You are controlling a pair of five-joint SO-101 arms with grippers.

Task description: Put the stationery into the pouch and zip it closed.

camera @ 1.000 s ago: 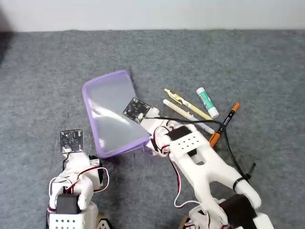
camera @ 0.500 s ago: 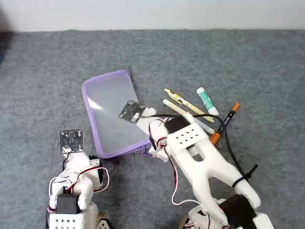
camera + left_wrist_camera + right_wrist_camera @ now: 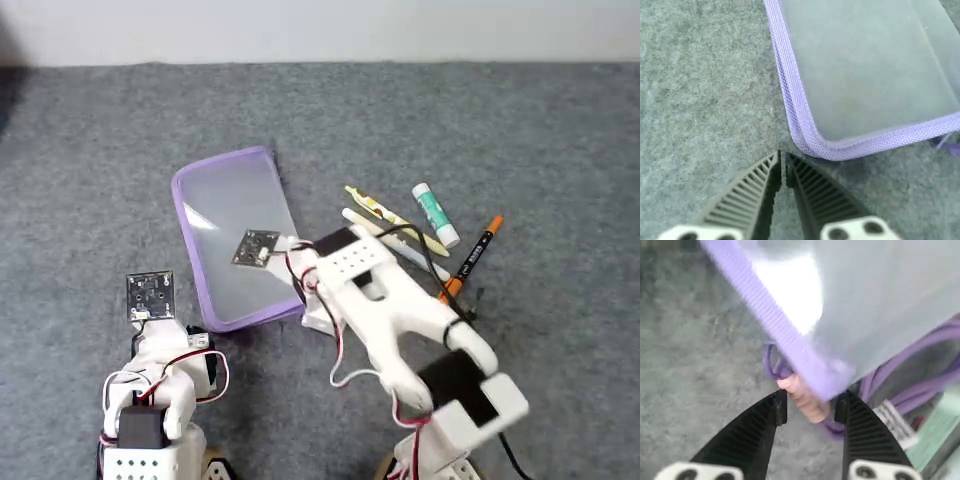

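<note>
— Since a second ago the right arm has swung leftward, so its wrist is now above the near right corner of the pouch. Did anything else shift?
— Pouch and stationery lie as before. Reading left to right: the left gripper, fingers together, hangs over the grey carpet just beside the pouch's near left corner, not touching it.
— And the pouch itself?
— It lies flat on the carpet, translucent with a purple edge. Its near right corner is covered by the right arm in the high view, and its contents cannot be made out.
— State of the right gripper?
— Its jaws stand apart, with a pink zip tab between them at the pouch's edge. Whether either finger presses on the tab cannot be told, since the close view is blurred.
— Where is the stationery?
— On the carpet to the right of the pouch: a yellow pen, a white pen partly hidden by the arm, a glue stick and an orange marker
</note>
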